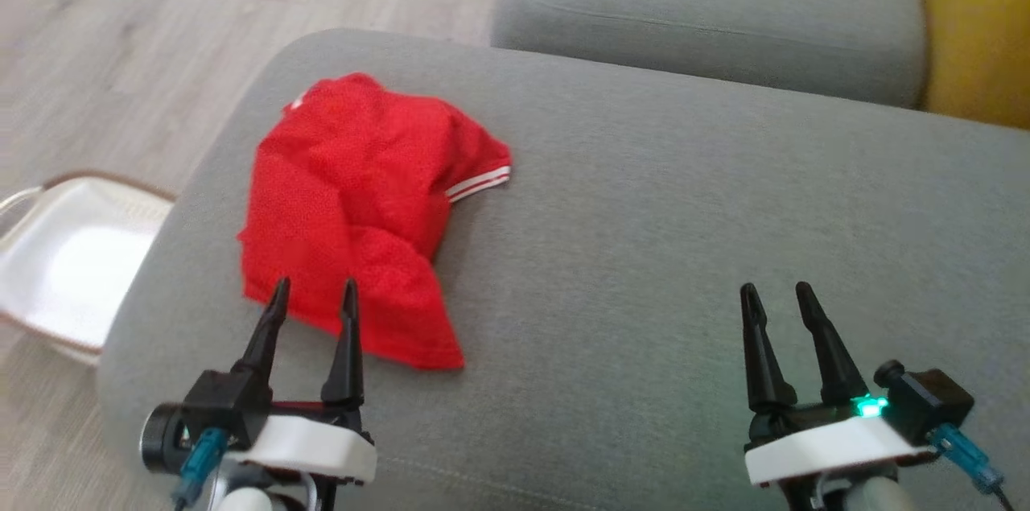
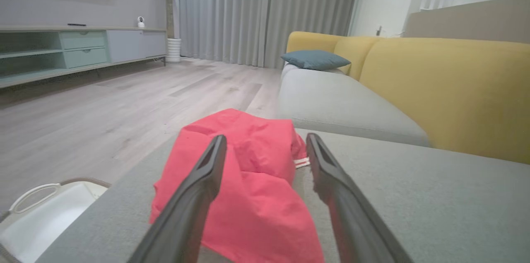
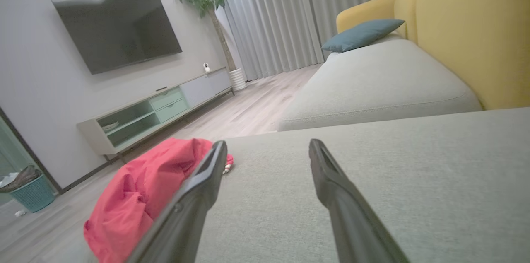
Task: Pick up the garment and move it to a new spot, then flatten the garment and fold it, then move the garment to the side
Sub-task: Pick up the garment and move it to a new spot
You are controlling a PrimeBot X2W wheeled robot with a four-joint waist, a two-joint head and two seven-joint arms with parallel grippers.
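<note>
Left pincer (image 1: 315, 286), spread, hangs over the near hem of the crumpled red mesh garment (image 1: 354, 197); right pincer (image 1: 776, 290), spread too, sits well apart from it. The grey fabric sofa cushion (image 1: 644, 253) beneath the garment ends just beside it, so a shallow, dragging pinch might pull it off.

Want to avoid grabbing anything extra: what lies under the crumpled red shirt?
The crumpled red mesh shirt rests directly on the grey fabric sofa cushion. Whatever its bunched folds cover cannot be seen.
</note>
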